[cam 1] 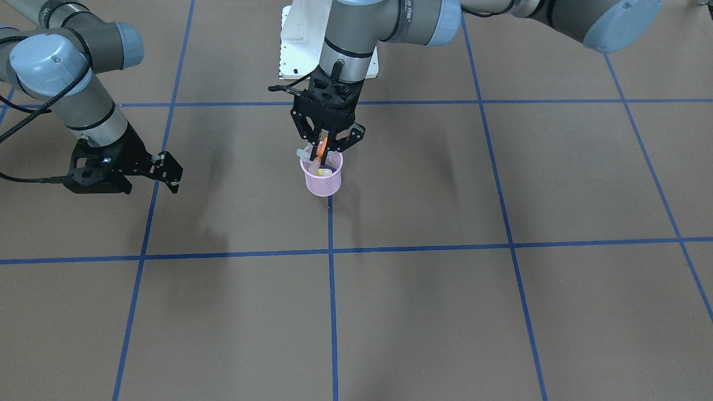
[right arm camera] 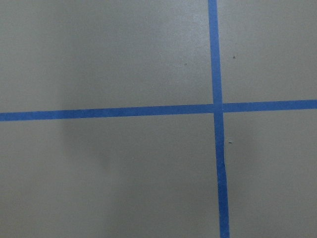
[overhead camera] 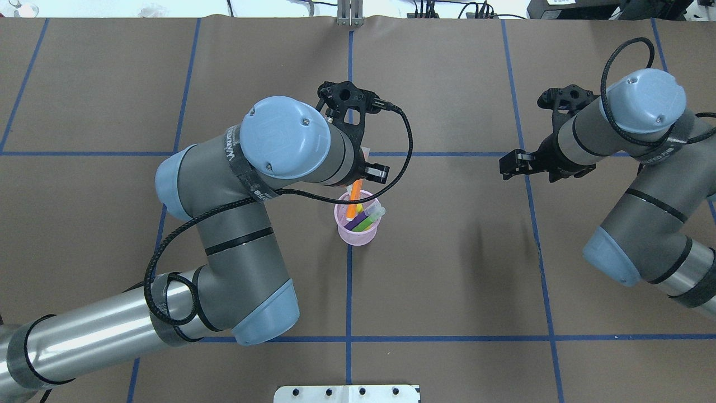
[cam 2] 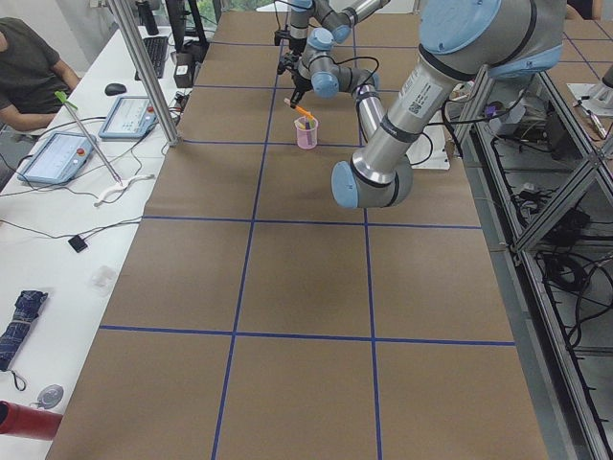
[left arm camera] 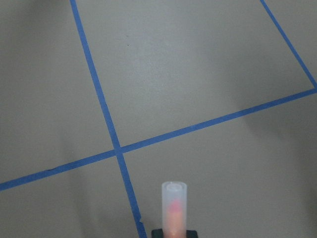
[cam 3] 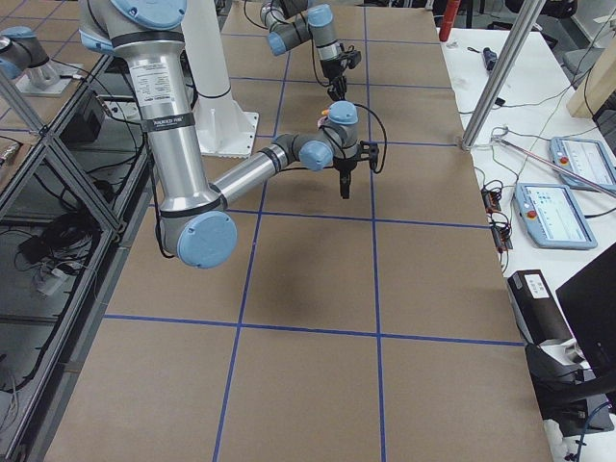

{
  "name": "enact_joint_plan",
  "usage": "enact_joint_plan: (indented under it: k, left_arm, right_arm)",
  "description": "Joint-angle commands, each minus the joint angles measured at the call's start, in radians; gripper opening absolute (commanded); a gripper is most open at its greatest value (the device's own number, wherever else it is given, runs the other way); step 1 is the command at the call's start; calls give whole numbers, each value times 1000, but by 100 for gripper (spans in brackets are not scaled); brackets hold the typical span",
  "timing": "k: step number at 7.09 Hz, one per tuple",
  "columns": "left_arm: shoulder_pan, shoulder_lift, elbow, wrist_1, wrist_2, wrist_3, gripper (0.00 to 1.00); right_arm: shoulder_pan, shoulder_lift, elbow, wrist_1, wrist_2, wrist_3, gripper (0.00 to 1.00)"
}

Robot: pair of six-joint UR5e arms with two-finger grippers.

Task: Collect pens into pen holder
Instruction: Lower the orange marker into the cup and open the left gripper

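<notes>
Left gripper (cam 1: 319, 156) clenched a slim orange pen (cam 1: 321, 148) just above the small pink wire-mesh cup (cam 1: 322, 181) mid-table, its lower end dipping inside beside the purple pen (overhead camera: 357, 220), green pen (overhead camera: 366, 224) and yellow pen (overhead camera: 359, 207).

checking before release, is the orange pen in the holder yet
Partly in: the orange pen has its lower end inside the pen holder, its upper part gripped by the left end effector.

No clearly legible text, labels or numbers.

Four pens — orange (overhead camera: 352, 206), yellow (overhead camera: 359, 209), purple (overhead camera: 358, 219), green (overhead camera: 366, 224) — one pen holder (overhead camera: 357, 238).
</notes>
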Motion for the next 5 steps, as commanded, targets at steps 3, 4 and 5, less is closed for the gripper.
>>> enact_joint_plan:
  k: [3, 4, 5]
  left_arm:
    - [7, -5, 9, -21, 0, 6, 33]
    - [7, -5, 17, -21, 0, 6, 68]
    - [7, -5, 17, -19, 0, 4, 100]
  right_arm:
    - [0, -1, 0, 1, 0, 0, 99]
    - [0, -1, 0, 1, 0, -1, 99]
    - [2, -3, 0, 1, 1, 0, 99]
